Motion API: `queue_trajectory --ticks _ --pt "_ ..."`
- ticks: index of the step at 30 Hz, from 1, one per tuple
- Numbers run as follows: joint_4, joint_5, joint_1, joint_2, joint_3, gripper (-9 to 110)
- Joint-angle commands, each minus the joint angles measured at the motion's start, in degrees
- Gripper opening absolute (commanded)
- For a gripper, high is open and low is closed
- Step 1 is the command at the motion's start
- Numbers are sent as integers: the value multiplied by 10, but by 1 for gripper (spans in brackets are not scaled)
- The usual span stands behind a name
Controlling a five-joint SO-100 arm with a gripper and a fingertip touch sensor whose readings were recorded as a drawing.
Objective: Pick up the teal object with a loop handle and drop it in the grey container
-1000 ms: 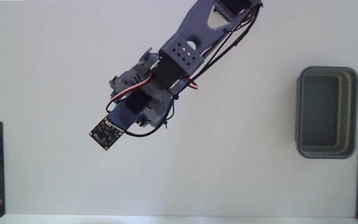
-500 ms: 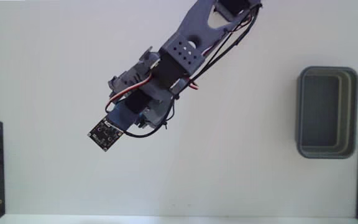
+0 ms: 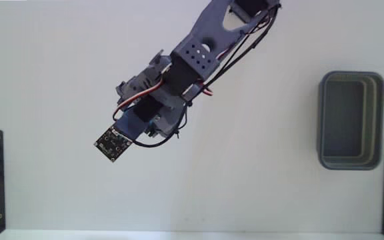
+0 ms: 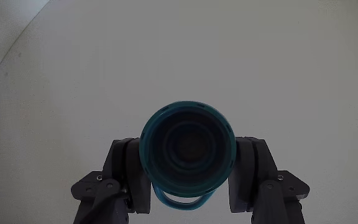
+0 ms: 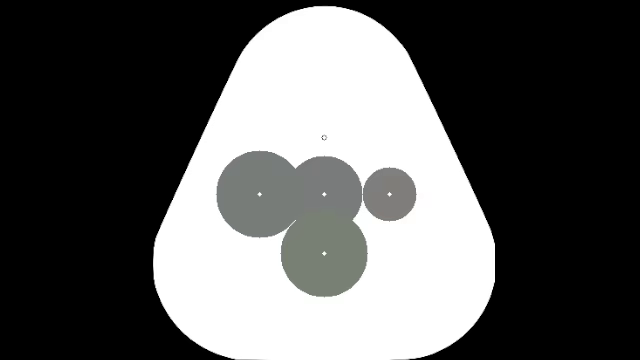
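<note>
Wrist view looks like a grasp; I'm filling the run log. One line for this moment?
phase: grasp | gripper: fingers either side of teal cup, closure unclear | handle toward camera | grey container: empty, far right in fixed view

Glossy teal plastic cup (image 4: 187, 149); matt grey plastic tub (image 3: 351, 121)

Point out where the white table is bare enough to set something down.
Most of the table is bare: the wide stretch between the arm and the grey container, and the strip along the bottom edge. The crowded spot is under the gripper, whose fingers flank the teal cup.
</note>
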Motion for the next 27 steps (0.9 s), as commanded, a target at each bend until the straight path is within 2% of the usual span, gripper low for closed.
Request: queue_trajectory --ticks 1,17,27 --pt "9 1 14 15 -33 63" --pt "10 1 12 15 -33 63" --pt "11 1 -29 18 -32 63"
